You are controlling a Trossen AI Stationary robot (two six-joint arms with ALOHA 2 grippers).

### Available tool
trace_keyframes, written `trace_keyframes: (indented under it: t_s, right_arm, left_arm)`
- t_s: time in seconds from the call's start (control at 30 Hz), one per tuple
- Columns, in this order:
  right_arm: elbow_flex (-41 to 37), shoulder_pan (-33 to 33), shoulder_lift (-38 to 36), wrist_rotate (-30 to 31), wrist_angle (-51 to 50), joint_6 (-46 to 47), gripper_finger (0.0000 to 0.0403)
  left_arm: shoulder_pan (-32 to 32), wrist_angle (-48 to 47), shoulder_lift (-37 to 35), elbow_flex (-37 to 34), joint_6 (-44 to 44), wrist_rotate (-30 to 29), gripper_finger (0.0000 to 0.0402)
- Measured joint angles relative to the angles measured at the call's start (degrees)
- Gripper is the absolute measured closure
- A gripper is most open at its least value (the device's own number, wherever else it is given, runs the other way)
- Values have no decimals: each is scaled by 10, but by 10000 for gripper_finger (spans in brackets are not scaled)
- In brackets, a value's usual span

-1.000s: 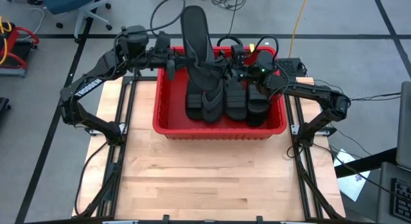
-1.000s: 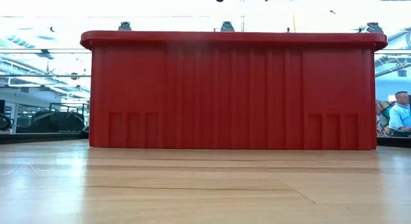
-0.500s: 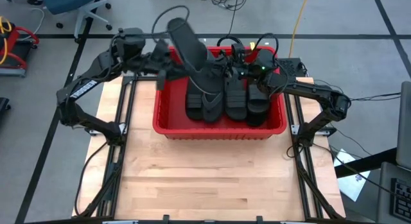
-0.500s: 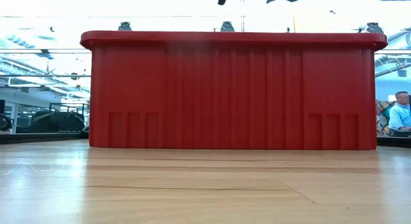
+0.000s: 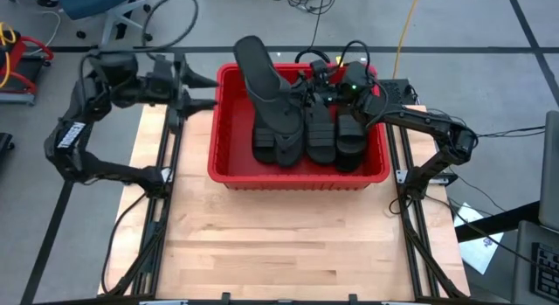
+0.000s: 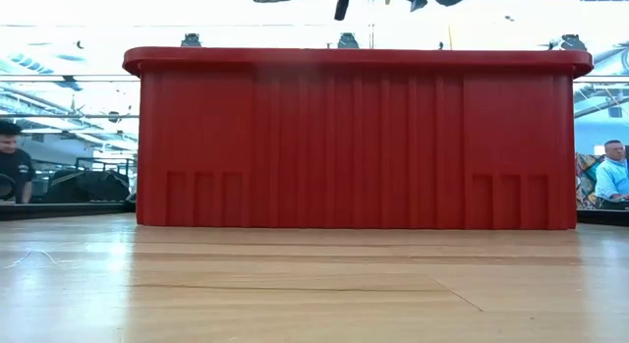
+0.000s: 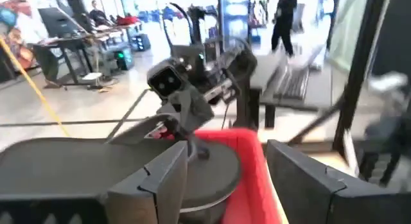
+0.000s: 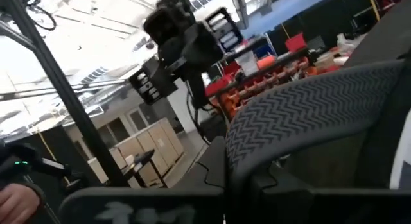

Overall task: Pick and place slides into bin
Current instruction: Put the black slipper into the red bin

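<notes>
**Sandal tilted in the red bin**

Sandal (image 5: 258, 73) leans up over the other slides (image 5: 307, 135) in the bin (image 5: 229, 165). Left gripper (image 5: 199, 91), fingers spread and empty, sits just outside the bin's left rim. Right gripper (image 5: 325, 85) pinches a sandal at the bin's far end.

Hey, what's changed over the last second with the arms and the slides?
The left gripper let go of the tall slide and pulled back left, outside the bin; its fingers are open. That slide now leans over the packed slides at the bin's far rim. The right gripper, bin and packed slides stayed put.
</notes>
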Motion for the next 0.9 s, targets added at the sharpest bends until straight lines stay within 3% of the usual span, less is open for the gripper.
trace_keyframes:
  t_s: [0.17,0.33,0.53,0.9]
  right_arm:
    - [0,0,0,-4,-15,0,402]
    - [0,1,0,-22,-41,16,402]
    - [0,1,0,-33,-117,-5,403]
    - [0,6,0,-32,-129,-3,403]
  left_arm:
    - [11,-156,59,77,147,59,194]
    - [-5,-279,131,119,257,-1,195]
    - [-50,-273,162,121,338,-85,206]
    - [-64,-271,230,121,398,-234,261]
